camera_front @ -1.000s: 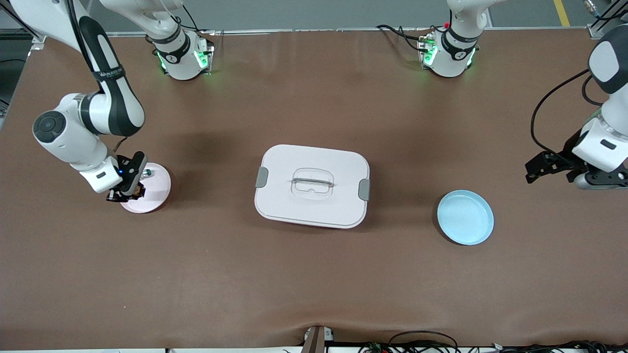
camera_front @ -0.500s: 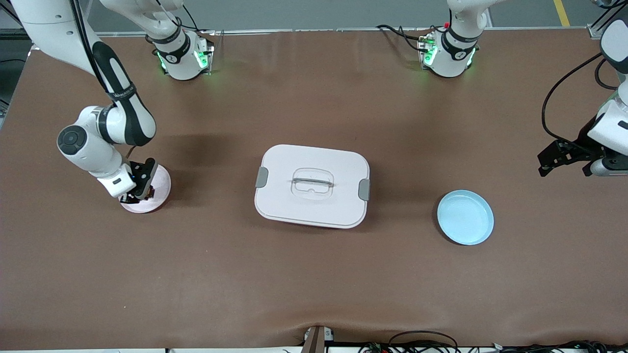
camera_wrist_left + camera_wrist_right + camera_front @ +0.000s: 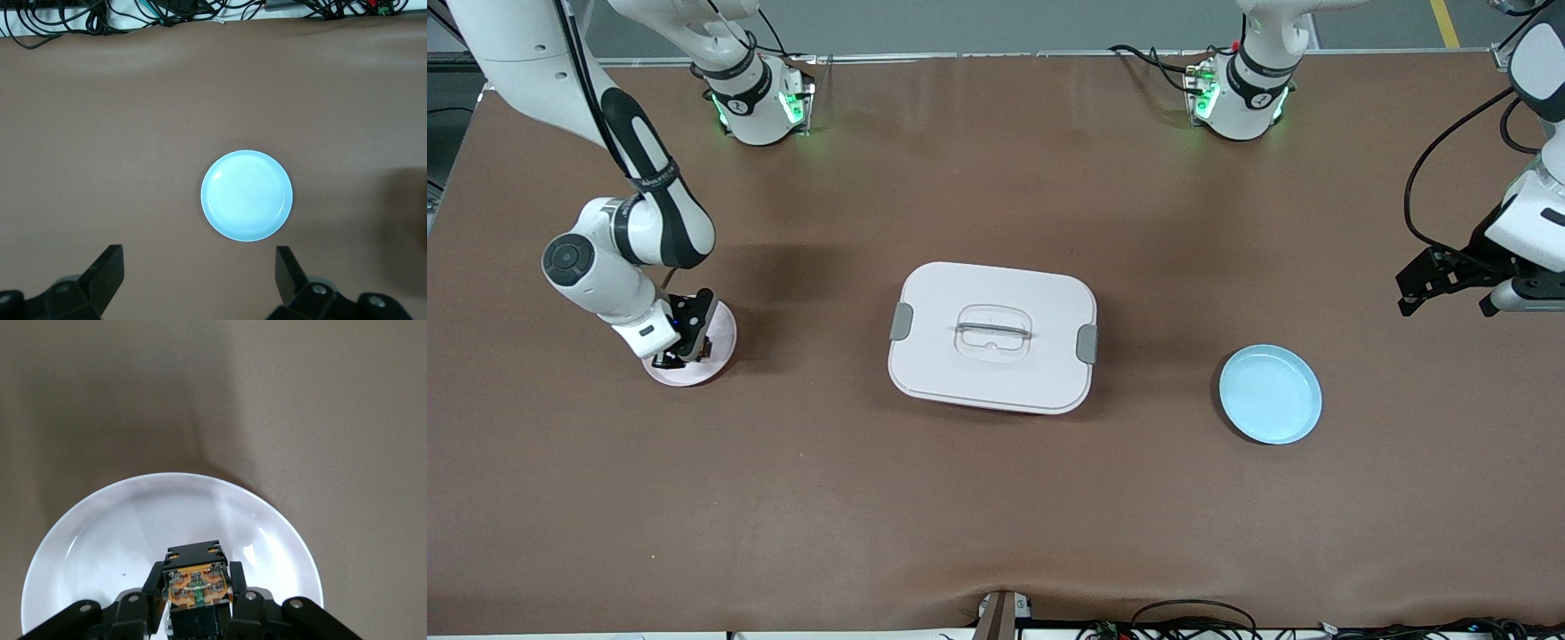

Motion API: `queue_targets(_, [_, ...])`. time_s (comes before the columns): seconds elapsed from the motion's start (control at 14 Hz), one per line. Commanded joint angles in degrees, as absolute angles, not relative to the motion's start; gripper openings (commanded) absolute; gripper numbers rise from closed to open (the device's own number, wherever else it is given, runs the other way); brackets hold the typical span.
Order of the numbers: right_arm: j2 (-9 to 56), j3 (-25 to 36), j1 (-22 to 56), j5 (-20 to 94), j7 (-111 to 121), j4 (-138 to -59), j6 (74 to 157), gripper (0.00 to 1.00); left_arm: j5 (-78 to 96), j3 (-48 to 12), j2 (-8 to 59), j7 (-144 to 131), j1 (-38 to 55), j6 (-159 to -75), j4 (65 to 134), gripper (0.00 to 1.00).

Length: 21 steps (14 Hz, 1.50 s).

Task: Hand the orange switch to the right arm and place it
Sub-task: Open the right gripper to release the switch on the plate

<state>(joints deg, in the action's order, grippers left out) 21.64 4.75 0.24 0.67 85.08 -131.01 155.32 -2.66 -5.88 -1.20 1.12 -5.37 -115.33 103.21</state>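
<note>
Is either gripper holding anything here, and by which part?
The right gripper clamps the orange switch by its two sides, over the pink plate. The left gripper is open and holds nothing.

We see the white lidded box [image 3: 992, 338] blocking mid-frame; the blue plate [image 3: 1270, 394] sits lower right, the pink plate [image 3: 716, 351] at left. Bare counter [image 3: 996, 516] spans the lower frame.

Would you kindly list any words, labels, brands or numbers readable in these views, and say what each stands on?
Nothing can be read for certain.
White lettering on the right arm's black band: too small to read.
Round marks on both arm bases: logos, no legible text.
orange switch, white lidded box, blue plate, pink plate: no text.
</note>
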Motion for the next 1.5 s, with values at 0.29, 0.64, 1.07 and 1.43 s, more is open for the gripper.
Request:
queue_targets(0.29, [21.4,3.8,-3.3,-0.4,86.4,-131.2,155.3,1.0,-1.1,-5.0,-5.7,2.3,-4.1,-109.4,103.2,1.0])
queue_targets(0.64, [20.4,3.3,-2.6,0.4,85.0,-129.5,150.3,1.0,-1.0,-5.7,-7.8,0.2,-4.0,-99.7,100.5,1.0])
queue_targets(1.07, [16.3,3.2,-1.9,0.6,70.1,-120.0,128.9,1.0,-1.0,-6.7,-7.7,0.0,-4.0,-94.8,97.0,1.0])
queue_targets(1.43, [15.4,3.3,-1.9,0.8,55.2,-109.4,113.1,1.0,0.8,-6.7,-7.2,-0.3,-4.0,-94.3,96.9,1.0])
